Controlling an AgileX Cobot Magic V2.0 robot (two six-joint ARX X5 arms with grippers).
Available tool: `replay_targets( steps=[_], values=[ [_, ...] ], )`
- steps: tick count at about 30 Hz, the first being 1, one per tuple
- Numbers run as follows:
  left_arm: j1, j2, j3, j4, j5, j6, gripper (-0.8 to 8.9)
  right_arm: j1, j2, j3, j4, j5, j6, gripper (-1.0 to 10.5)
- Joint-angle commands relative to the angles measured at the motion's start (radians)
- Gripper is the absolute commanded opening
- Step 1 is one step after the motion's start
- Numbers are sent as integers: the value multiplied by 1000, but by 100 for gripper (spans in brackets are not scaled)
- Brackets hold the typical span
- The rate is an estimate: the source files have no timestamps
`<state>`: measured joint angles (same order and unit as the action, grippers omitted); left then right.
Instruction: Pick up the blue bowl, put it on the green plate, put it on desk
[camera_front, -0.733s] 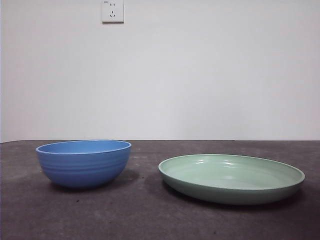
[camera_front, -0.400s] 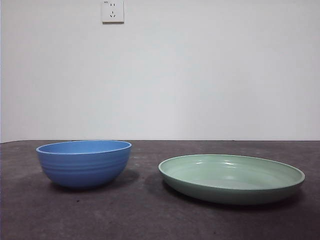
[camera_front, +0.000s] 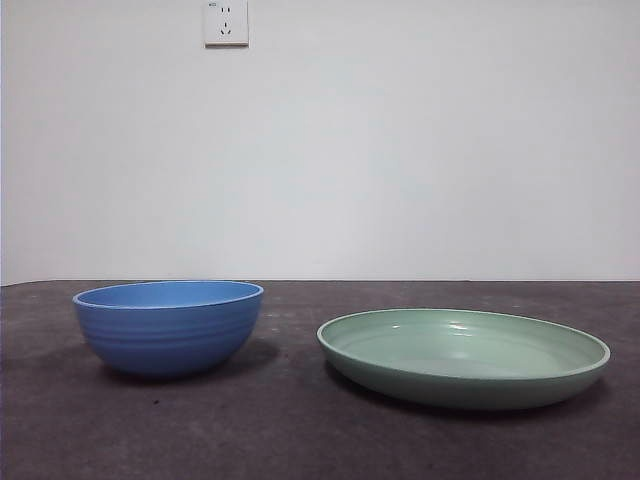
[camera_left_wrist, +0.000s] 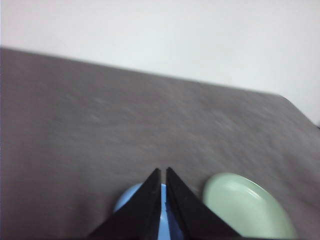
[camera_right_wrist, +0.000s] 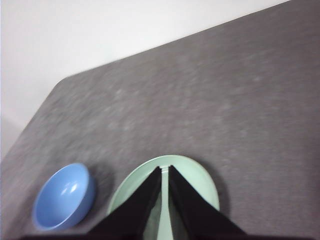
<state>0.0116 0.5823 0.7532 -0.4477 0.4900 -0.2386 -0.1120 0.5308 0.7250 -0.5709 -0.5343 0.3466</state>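
White wall behind, socket (camera_front: 225, 22) up high. Dark speckled surface (camera_front: 300, 430) below. Blue bowl (camera_front: 168, 326) on left, upright, empty. Green plate (camera_front: 463, 356) on right, flat, near bowl, not touching. Left gripper (camera_left_wrist: 163, 172) high over bowl, jaws nearly closed, empty. Right gripper (camera_right_wrist: 165, 170) high over plate, jaws nearly closed, empty.

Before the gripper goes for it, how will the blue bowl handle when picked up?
The blue bowl looks glossy, so the jaws may slip on its rim. It seems rigid, likely keeping its shape. Its base is narrower than its rim, so a sideways push on the desk might rock it.
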Motion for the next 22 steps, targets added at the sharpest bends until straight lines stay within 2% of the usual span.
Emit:
replay_targets(
  steps=[1, 3, 5, 11, 16, 22],
  values=[
    [-1, 99, 94, -60, 101, 0, 16, 2, 66, 75, -45, -47, -76, 18],
    [-8, 164, 154, -105, 147, 33, 16, 8, 114, 126, -94, -74, -124, 18],
    [-24, 221, 214, -153, 151, 77, 16, 23, 164, 176, -136, -81, -171, 18],
    [-89, 355, 343, -286, 152, 201, 16, 87, 273, 274, -220, -127, -243, 18],
    [-135, 408, 355, -286, 162, 207, 24, 133, 293, 282, -207, -122, -251, 18],
    [-145, 425, 354, -289, 161, 205, 57, 138, 291, 282, -221, -121, -253, 19]
  ],
)
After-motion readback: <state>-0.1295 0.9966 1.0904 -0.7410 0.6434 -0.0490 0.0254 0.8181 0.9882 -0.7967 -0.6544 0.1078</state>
